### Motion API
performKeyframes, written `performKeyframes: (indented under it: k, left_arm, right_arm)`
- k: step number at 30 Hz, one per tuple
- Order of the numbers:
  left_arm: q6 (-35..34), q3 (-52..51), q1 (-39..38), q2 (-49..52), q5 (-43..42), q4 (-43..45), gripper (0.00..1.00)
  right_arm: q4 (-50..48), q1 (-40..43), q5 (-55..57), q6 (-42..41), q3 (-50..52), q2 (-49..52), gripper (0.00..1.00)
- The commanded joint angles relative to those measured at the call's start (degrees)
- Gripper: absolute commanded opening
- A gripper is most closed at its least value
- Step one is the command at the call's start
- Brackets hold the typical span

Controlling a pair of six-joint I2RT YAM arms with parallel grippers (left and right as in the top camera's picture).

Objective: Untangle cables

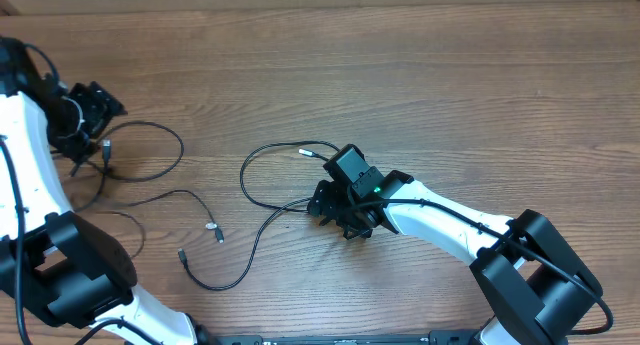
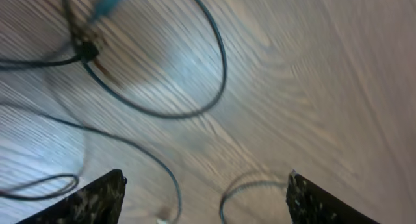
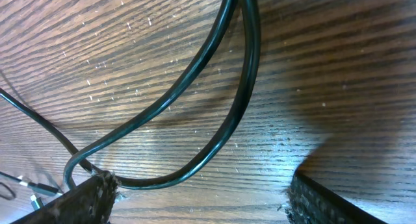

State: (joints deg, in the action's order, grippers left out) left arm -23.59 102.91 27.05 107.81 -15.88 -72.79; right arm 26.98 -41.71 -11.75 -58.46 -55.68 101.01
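Several thin black cables lie on the wooden table. One cable [image 1: 170, 160] loops at the left, with a plug end [image 1: 106, 145] just below my left gripper [image 1: 95, 110]. That gripper is open and empty above the table; the wrist view shows its fingers [image 2: 205, 178] wide apart over blurred cable loops [image 2: 195, 107]. A second cable [image 1: 247, 180] loops at the centre, with a silver-tipped plug [image 1: 305, 153]. My right gripper [image 1: 335, 207] is down at this cable, open. In the right wrist view a cable bend [image 3: 214, 139] lies between the fingers [image 3: 198, 182], touching the left finger.
A third cable ends in a light plug [image 1: 213, 227] at the front left, and a black plug [image 1: 183, 255] lies near it. The table is brown wood grain [image 1: 450, 85]. Thicker arm cables run along both white arms.
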Motion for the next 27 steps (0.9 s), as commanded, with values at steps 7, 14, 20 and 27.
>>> performKeyframes:
  k: [7, 14, 20, 27]
  left_arm:
    - [0.7, -0.7, -8.2, 0.3, 7.8, -9.5, 0.68]
    - [-2.8, -11.8, -12.5, 0.3, 10.1, -6.0, 0.67]
    - [-4.3, -21.2, -13.2, 0.3, 10.1, 0.7, 0.63]
    - [-4.9, -28.6, -13.2, 0.3, 10.5, 6.8, 0.62]
  right_arm:
    - [0.1, -0.1, 0.8, 0.2, 0.2, 0.4, 0.85]
    - [0.3, -0.1, 0.8, 0.2, 0.2, 0.4, 0.87]
    - [0.3, -0.1, 0.8, 0.2, 0.2, 0.4, 0.88]
    - [0.3, -0.1, 0.8, 0.2, 0.2, 0.4, 0.89]
